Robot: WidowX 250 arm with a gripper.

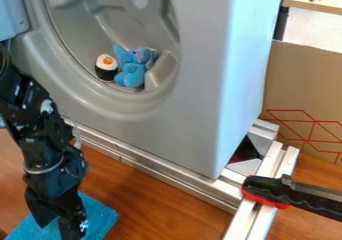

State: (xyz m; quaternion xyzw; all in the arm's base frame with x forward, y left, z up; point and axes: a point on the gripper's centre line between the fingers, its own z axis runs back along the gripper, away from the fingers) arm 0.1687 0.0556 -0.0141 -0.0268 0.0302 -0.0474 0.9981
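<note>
Hanging over blue cloth (pixel 99 218), pincer (pixel 57 228) near metal rail (pixel 157 174)

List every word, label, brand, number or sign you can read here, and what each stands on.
No text is readable.
Robot arm: small pale marks, too small to read.
Cardboard: red lines forming angular shapes, no letters seen.
Blue cloth: no lettering seen.

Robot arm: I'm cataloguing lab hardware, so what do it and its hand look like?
The robot arm is black and segmented, with small white marks, a grey band round it and a pale cable alongside. Its hand is black too, with two fingers.
</note>
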